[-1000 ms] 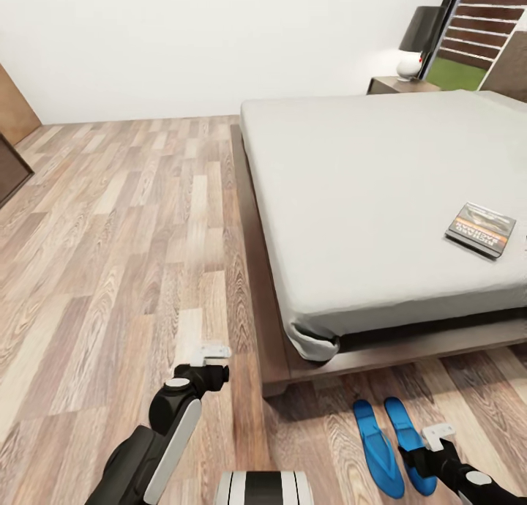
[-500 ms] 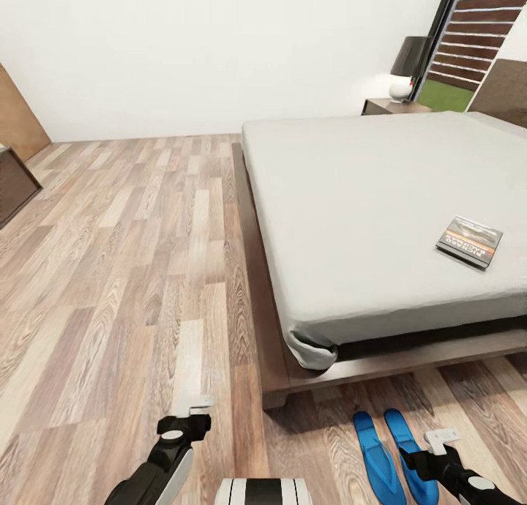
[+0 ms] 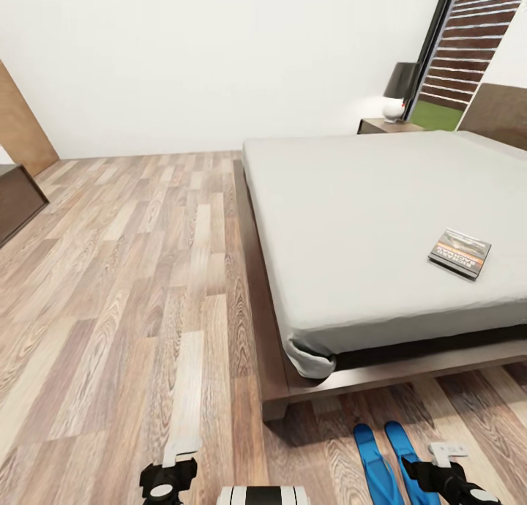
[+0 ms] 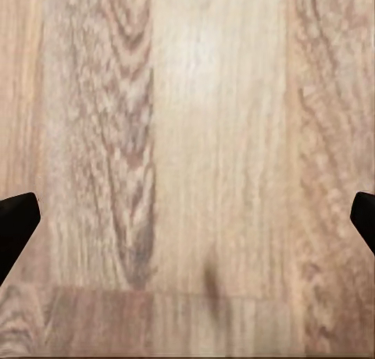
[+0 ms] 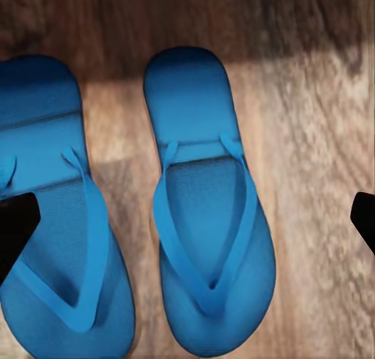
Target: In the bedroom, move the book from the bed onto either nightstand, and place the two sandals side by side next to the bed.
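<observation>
Directly below my wide-spread right gripper [image 5: 187, 215] lie both sandals [image 5: 209, 211], parallel, probably pointing away from the bed [image 3: 380, 205].

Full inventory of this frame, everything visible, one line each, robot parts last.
bed: 1, dark-brown frame with light-grey mattress, right half of the head view.
book: 1, grey, white and orange cover, flat on the mattress near the bed's right side.
sandals: 2, bright blue, side by side on the floor at the foot of the bed.
nightstand: 1, dark brown, beyond the bed's far corner.
lamp: 1, dark shade on white base, on the nightstand.
window: 1, dark frame, brown slatted fence and grass outside.
floor: pale wood planks.
left end effector: 1, dark fingertips, open above bare floor.
right end effector: 1, dark fingertips, open above the sandals.
</observation>
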### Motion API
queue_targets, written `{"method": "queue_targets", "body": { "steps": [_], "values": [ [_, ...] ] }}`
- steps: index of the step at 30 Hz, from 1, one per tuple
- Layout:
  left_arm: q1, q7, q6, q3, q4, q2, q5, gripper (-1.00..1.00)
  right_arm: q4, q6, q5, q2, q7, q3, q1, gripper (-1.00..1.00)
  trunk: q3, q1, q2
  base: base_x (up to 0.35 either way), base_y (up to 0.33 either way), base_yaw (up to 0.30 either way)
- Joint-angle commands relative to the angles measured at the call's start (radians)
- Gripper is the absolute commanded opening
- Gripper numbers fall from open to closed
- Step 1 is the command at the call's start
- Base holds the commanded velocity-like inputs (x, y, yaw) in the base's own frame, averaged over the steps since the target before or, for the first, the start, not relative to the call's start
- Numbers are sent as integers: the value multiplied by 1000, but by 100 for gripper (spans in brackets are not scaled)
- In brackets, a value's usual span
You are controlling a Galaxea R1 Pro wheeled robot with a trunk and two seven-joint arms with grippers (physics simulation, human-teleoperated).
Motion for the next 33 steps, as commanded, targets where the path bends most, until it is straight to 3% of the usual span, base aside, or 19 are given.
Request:
{"method": "queue_targets", "body": {
  "steps": [1, 11, 18, 33],
  "values": [
    [-1, 8, 0, -7, 8, 0, 6, 100, 2, -3, -15, 0, 4, 8, -1, 100, 3, -1, 0, 0, 0, 0],
    [-3, -51, -28, -6, 52, -18, 8, 100, 1, -3, -92, 2, 4, 9, -1, 100, 42, -5, 2, -70, 0, 0],
    [-3, -59, -34, -6, 54, -19, 7, 100, 1, -3, -99, 2, 4, 9, -1, 100, 69, -8, 4, -275, 0, 0],
    [-3, -60, -51, -7, 55, -19, 6, 100, 1, -2, -98, 2, 5, 9, -1, 100, 127, -15, 7, -113, 0, 0]
  ]
}}
